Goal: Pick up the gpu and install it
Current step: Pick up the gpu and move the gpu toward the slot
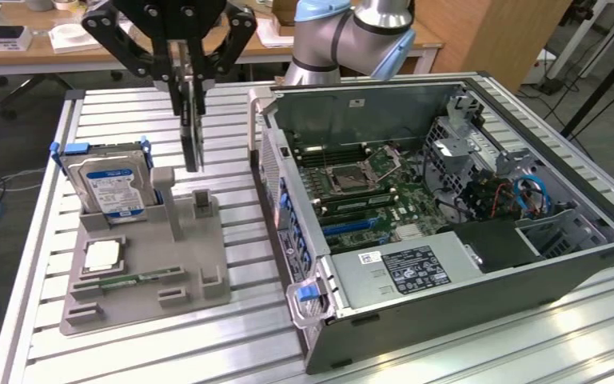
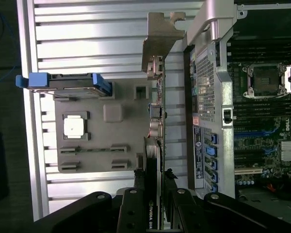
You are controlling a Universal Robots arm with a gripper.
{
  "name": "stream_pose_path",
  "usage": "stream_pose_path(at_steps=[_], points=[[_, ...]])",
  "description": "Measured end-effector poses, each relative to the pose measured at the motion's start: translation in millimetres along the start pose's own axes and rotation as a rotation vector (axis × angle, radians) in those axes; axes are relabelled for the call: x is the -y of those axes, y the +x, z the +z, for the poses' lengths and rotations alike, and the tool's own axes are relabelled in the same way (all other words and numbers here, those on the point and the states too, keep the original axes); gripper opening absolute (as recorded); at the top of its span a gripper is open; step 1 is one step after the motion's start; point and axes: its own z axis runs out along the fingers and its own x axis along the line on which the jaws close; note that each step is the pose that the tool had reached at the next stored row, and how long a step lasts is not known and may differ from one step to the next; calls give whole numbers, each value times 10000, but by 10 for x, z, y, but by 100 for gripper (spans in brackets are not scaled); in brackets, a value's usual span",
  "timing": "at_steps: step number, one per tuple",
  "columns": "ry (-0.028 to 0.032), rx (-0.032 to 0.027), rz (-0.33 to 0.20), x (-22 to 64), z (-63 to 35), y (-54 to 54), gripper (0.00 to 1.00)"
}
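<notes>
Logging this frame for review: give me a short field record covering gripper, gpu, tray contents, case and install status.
gripper: shut on the gpu
gpu: held upright on edge, hanging over the gray tray, apparently clear of its posts
gray tray: holds the hard drive, the processor chip and the memory stick
computer case: side open, beside the tray on the exterior view's right
motherboard: exposed
install status: gpu not yet in the case

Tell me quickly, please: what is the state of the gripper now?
Gripper: closed on the gpu, holding it on edge above the grey fixture.
</notes>
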Motion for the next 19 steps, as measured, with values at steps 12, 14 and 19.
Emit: stream_pose_path(at_steps=[12, 14, 19], points=[[-1, 11, 2, -26, 138, -372, 26], [0, 12, 1, -32, 154, -460, 26], [-1, 12, 1, -45, 184, -645, 26]])
